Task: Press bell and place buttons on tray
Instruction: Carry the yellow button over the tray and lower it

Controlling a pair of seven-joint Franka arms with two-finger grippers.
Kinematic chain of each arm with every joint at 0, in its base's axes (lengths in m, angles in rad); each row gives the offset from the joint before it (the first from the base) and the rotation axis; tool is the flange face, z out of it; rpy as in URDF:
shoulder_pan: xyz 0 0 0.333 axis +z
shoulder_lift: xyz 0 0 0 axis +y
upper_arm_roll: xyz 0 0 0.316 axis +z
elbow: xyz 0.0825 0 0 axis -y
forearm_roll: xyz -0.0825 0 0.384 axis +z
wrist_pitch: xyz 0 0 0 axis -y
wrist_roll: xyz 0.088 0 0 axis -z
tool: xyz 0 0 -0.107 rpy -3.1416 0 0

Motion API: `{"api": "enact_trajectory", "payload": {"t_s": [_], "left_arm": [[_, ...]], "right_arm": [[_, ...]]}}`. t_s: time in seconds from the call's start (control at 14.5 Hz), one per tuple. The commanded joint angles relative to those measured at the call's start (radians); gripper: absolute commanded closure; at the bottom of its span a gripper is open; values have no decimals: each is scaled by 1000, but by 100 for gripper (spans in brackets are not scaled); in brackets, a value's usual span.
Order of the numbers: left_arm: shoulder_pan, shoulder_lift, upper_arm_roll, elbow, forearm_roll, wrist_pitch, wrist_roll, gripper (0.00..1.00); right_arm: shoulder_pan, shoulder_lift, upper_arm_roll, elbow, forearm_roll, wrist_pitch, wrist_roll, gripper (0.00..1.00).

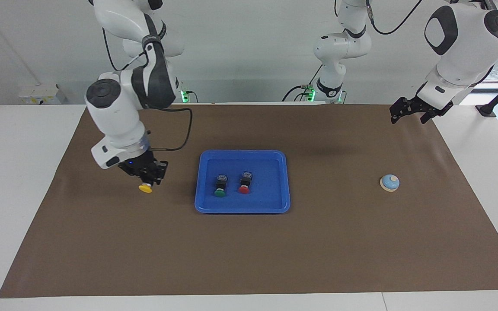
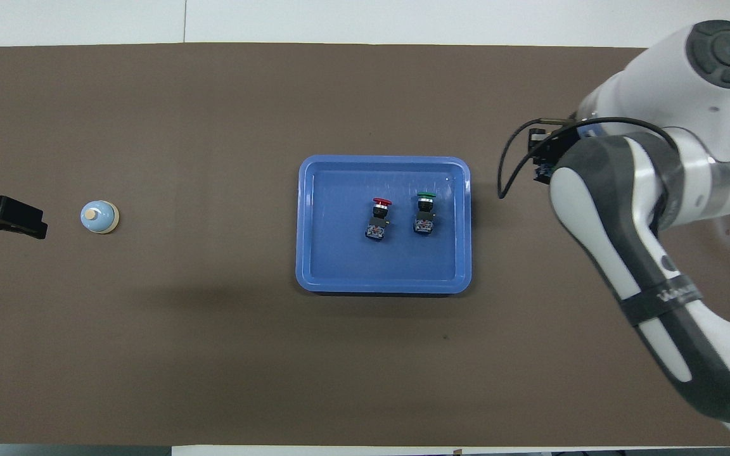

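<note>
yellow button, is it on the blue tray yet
No, the yellow button is held in the right hand, up over the brown mat beside the tray, which holds only the green and red ones.

Brown mat (image 1: 249, 250) covers a white table (image 1: 11, 172) (pale wall (image 1: 240, 47)).

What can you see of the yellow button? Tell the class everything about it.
The yellow button is a small switch with a round, glossy yellow cap, plastic by the look of it, on a dark body. It hangs sideways in the shut right end effector, raised over the brown mat beside the blue tray, toward the right arm's end. Only the end effector touches it.
</note>
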Motion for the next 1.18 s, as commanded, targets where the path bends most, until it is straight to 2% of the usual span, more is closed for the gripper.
{"api": "enact_trajectory", "payload": {"t_s": [0.0, 0.21, 0.55, 1.11], "left_arm": [[-2, -18, 3, -14, 8, 1, -5, 0], [-2, -20, 3, -14, 8, 1, -5, 0], [-2, -20, 3, -14, 8, 1, -5, 0], [-2, -20, 3, -15, 8, 1, -5, 0]], "right_arm": [[131, 65, -5, 77, 30, -22, 71, 100], [248, 157, -4, 168, 30, -18, 192, 100], [380, 252, -4, 173, 32, 94, 219, 100], [441, 206, -4, -55, 27, 297, 157, 100]]}}
